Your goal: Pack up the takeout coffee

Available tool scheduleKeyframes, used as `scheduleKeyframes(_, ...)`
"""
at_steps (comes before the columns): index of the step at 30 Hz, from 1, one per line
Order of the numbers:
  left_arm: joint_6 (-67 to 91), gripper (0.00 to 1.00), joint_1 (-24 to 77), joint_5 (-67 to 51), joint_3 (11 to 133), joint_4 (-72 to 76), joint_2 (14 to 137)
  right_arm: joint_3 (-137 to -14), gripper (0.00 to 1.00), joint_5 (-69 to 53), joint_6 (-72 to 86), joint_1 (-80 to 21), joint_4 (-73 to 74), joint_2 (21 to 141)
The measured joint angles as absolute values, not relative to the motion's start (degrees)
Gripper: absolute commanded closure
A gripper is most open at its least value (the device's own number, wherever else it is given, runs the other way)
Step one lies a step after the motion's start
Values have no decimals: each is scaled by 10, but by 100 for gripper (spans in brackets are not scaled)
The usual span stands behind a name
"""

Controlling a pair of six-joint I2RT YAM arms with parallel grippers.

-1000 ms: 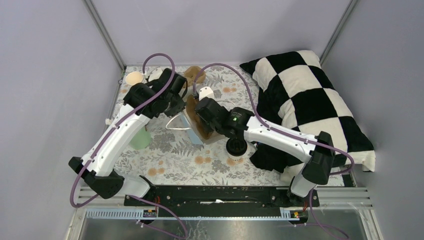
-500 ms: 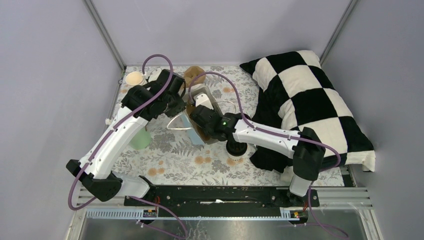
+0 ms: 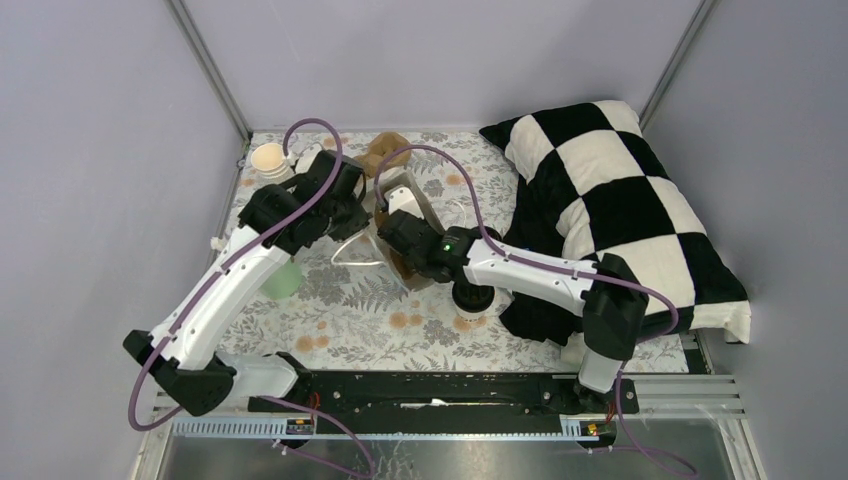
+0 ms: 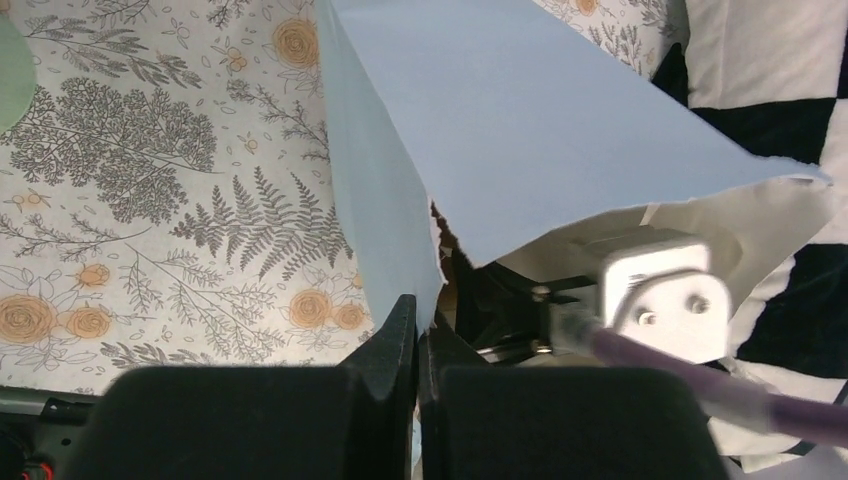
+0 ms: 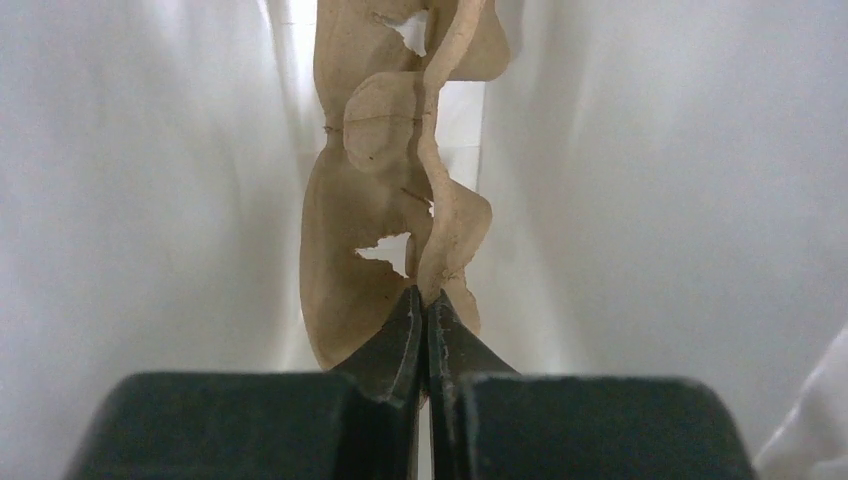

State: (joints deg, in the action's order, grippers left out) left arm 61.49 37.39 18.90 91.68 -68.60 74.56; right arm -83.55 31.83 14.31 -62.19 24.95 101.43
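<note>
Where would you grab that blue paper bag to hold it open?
Pinch the blue bag at its mouth rim, by a corner crease, coming end-on so one finger slips inside, one outside. The wall is thin paper, probably stiffest at the crease. The left gripper is shut on that edge.

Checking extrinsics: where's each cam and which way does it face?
Top external: above, behind the bases, looking down on the floral table; left arm and right arm show.
Left wrist: looks along the left gripper, shut on the blue bag.
Right wrist: inside the bag, looks along the right gripper, shut on a brown pulp carrier.
Shared: top and left wrist both show bag and checkered pillow.
</note>
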Motion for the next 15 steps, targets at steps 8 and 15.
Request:
scheduleKeyframes(8, 594, 100, 372, 192, 820, -638, 651, -830, 100, 239, 163, -618, 246, 964)
scheduleKeyframes(15, 583, 100, 371, 193, 785, -615, 623, -814, 100, 153, 110, -602, 235, 961)
